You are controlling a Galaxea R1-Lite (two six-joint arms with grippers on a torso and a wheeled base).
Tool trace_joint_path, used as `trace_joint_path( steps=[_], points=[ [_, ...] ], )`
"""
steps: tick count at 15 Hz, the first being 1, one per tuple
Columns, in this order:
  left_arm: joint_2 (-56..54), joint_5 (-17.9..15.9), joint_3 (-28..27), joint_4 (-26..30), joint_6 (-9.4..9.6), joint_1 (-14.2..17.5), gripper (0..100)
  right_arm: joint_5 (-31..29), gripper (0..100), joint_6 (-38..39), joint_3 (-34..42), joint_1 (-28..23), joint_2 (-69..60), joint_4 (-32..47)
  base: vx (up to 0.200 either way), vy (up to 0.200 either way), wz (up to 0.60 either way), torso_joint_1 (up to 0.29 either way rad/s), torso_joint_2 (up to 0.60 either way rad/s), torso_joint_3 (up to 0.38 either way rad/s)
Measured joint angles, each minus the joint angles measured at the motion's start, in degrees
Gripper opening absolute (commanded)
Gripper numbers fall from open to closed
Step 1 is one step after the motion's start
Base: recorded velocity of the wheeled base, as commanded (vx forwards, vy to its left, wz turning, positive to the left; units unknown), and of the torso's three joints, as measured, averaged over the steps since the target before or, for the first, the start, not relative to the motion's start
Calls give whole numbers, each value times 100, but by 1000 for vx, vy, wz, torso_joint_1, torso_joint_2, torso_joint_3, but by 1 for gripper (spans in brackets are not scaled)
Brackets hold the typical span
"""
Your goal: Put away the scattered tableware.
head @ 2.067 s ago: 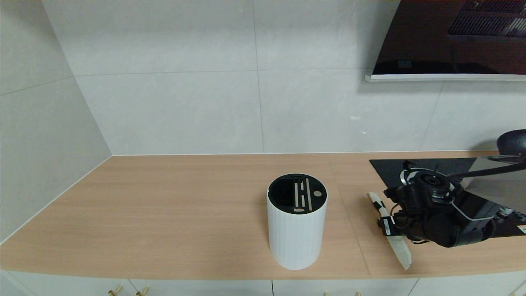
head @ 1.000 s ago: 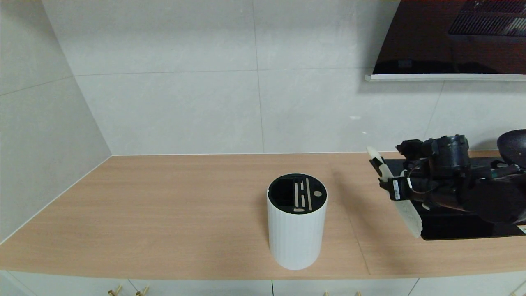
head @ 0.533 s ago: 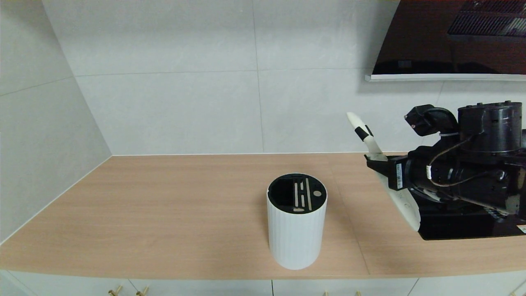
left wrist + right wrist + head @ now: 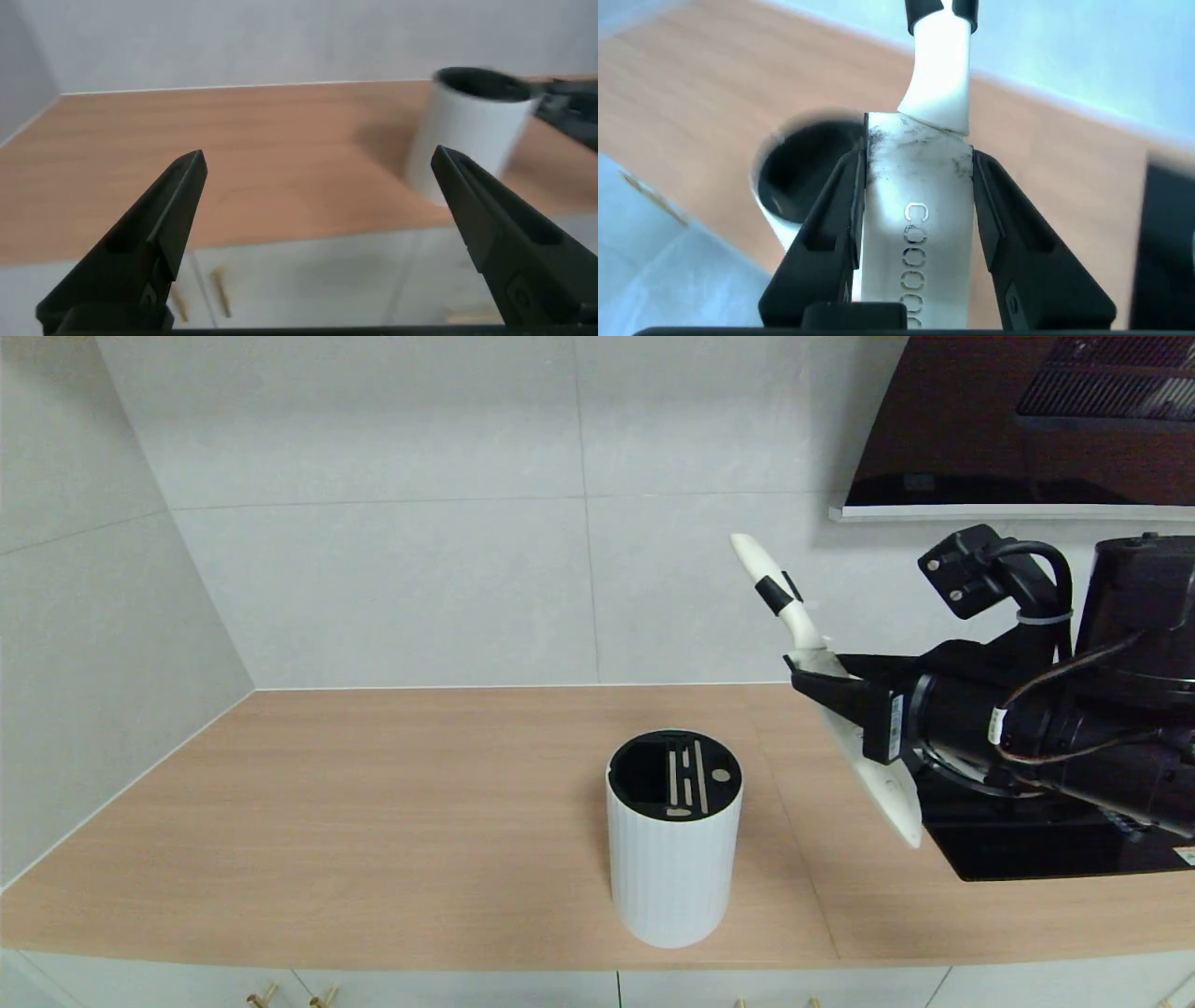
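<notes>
My right gripper (image 4: 834, 695) is shut on a white knife (image 4: 873, 775), held in the air to the right of and above the white cylindrical holder (image 4: 674, 838). The knife's handle with a black band (image 4: 773, 590) points up and away, the blade slants down toward the counter. In the right wrist view the blade (image 4: 917, 215) sits clamped between the fingers (image 4: 836, 224), with the holder's dark top (image 4: 803, 163) below and behind it. My left gripper (image 4: 318, 215) is open, hanging off the counter's front edge, and the holder (image 4: 472, 131) stands beyond it.
The wooden counter (image 4: 401, 803) meets tiled walls at the back and left. A black cooktop (image 4: 1036, 831) lies at the right under my right arm, with a dark range hood (image 4: 1027, 420) above. Cabinet fronts (image 4: 308, 280) run below the counter's edge.
My right gripper has lifted the knife off the counter, raised it, and carried it left toward the holder. The holder has stayed put.
</notes>
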Motion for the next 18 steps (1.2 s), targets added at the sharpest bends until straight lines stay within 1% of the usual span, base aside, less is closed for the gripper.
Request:
trace_joint_path(
  steps=[1,2,3,4,5,6,7,8,9,10,11,12,15,16,17,18],
  points=[
    [535,-191,-386,67,-33,-17,100,-5,0,0,-41,133,26,-6,0,0,0,0,0,0],
    [1178,-413,-806,119,-152,-68,100,-11,0,0,-69,276,55,0,0,0,0,0,0,0],
    [1805,-599,-1208,137,-433,-179,100,-13,0,9,-83,417,78,-6,0,0,0,0,0,0],
    [2428,-747,-1604,68,-873,-385,100,-28,0,44,-80,560,105,-2,0,0,0,0,0,0],
    [3074,-875,-1986,-269,-1620,-678,100,-90,0,151,-74,747,140,-9,0,0,0,0,0,0],
    [3590,-963,-2236,-829,-2343,-948,100,-184,0,280,-74,907,185,-38,0,0,0,0,0,0],
    [4119,-1047,-2437,-1746,-3128,-1262,100,-282,0,355,-74,1045,240,-79,0,0,0,0,0,0],
    [4574,-1113,-2509,-2509,-3590,-1502,100,-375,0,379,-89,1152,299,-121,0,0,0,0,0,0],
    [4937,-1139,-2462,-3078,-3741,-1654,100,-482,0,388,-99,1270,362,-200,0,0,0,0,0,0],
    [5268,-1143,-2275,-3610,-3810,-1814,100,-633,0,418,-99,1417,446,-312,0,0,0,0,0,0],
    [5597,-1141,-2071,-4014,-3851,-2033,100,-829,0,473,-105,1543,549,-495,0,0,0,0,0,0],
    [5861,-1128,-1916,-4322,-3875,-2254,100,-961,0,502,-107,1640,636,-641,0,0,0,0,0,0],
    [6481,-1097,-1668,-4737,-3908,-2709,100,-1117,0,508,-72,1905,795,-796,0,0,0,0,0,0],
    [6671,-1015,-1580,-5080,-3911,-2853,100,-1123,0,508,-72,1974,827,-789,0,0,0,0,0,0],
    [6869,-824,-1510,-5548,-3913,-3012,100,-1125,0,508,-69,2050,855,-783,0,0,0,0,0,0],
    [7043,-583,-1453,-5819,-3911,-3152,100,-1128,0,516,-69,2120,877,-780,0,0,0,0,0,0]
  ],
)
